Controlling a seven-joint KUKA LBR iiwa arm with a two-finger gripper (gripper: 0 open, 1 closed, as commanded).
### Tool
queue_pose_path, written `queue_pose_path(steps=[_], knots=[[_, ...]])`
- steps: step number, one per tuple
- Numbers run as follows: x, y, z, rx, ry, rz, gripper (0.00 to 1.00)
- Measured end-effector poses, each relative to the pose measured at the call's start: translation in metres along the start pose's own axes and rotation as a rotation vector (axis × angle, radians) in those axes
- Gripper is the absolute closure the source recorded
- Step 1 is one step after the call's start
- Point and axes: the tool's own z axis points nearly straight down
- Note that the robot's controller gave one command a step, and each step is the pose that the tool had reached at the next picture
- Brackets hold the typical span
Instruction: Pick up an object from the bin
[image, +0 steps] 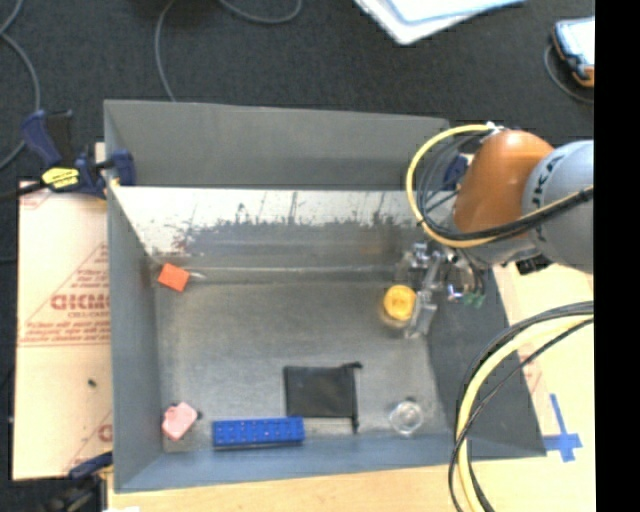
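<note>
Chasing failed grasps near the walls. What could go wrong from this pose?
The gripper hangs close by the bin's right wall: a descent or sideways shift might scrape it. The small yellow round thing lies beside the gripper, toward the bin's middle; a nudge could roll it away. The yellow cable loop on the wrist hangs near the rim and might snag.

Oblique overhead view of bin

Nothing is reading clearly here
Dark lettering on the grey arm is showing only partly, too little for reading.
</note>
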Motion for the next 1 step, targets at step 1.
queue_pose_path(steps=[1], knots=[[0.0056,-0.0046,0.0149,0.000,0.011,-0.201,1.00]])
